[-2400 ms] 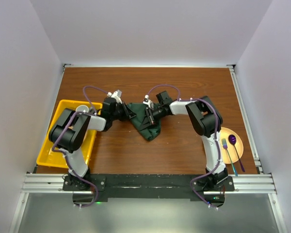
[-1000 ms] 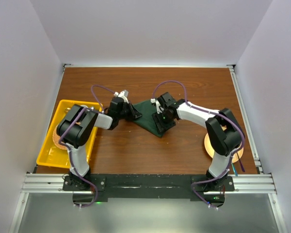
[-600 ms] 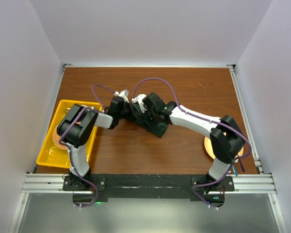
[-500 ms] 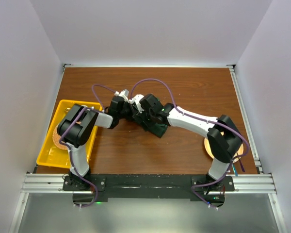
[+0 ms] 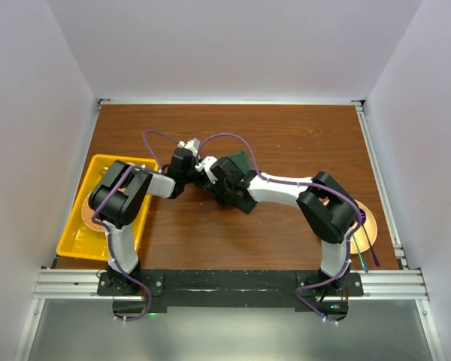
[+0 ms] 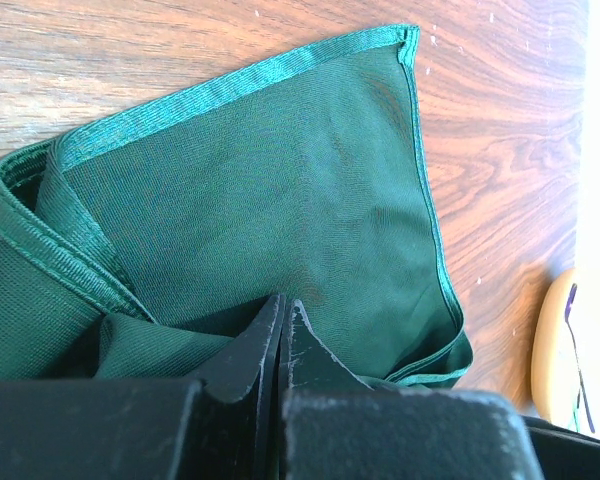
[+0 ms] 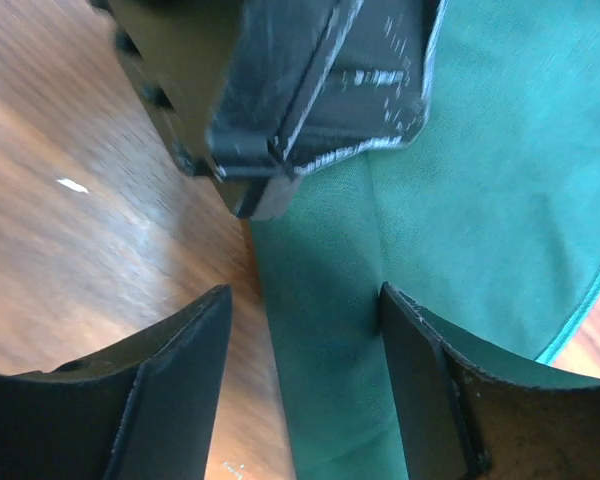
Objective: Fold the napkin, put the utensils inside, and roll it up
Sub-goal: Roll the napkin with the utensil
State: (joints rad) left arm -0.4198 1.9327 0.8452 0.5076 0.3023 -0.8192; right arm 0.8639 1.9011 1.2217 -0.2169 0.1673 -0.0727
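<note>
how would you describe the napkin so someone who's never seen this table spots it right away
On the brown wooden table, look to the middle, where the left arm and right arm meet. The napkin lies there: a dark green hemmed cloth, folded over itself. It is the only soft green thing; the yellow tray at left and orange plate at right are rigid.

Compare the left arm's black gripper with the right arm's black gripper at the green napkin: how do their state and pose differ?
The left gripper is shut, apparently pinching a fold of the dark green cloth napkin. The right gripper is open and holds nothing. The left gripper's jaws touch each other, while the right gripper's jaws stand apart, straddling the napkin's edge. Both are black and sit close together at the napkin.
</note>
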